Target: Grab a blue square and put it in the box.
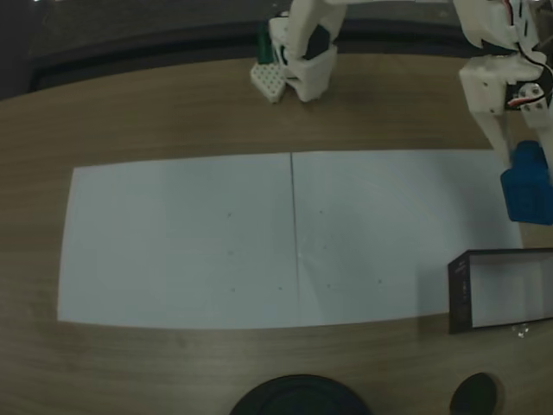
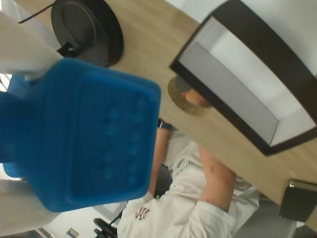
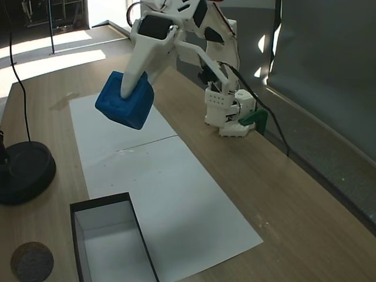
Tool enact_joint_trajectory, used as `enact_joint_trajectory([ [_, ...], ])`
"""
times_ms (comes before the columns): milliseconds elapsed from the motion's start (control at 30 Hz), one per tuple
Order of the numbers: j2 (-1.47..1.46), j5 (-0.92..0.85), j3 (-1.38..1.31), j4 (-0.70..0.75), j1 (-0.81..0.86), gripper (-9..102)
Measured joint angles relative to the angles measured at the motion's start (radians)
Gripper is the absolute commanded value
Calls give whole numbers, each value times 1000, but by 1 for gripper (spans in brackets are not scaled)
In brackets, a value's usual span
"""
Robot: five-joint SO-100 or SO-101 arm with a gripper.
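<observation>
Wooden table [image 3: 282, 194] carried a white paper sheet [image 3: 170, 194], with dark panels behind at the upper right of a fixed view. Nearest, at the bottom left of that view, the box [image 3: 79, 232] sat on the sheet's edge, black-walled, pale floor bare. Beyond it, upper left of centre, the gripper [image 3: 130, 91] was clamped on the blue square [image 3: 124, 107], held in the air over the sheet. The arm's base [image 3: 229, 114] stood farther back.
</observation>
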Motion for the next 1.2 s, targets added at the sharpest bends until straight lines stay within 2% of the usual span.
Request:
enact_joint_trajectory([
  [200,-187,38,-2,-132,3,7],
  [600,-445,80,-115,-132,-8,8],
  [667,-462,80,-146,-112,-9,14],
  [767,-463,97,-189,-67,-9,29],
  [833,-463,114,-213,-31,-9,32],
  [1000,-463,117,-336,123,-9,19],
  [1133,-463,123,-522,298,-5,-1],
  [1200,-443,124,-586,324,21,1],
])
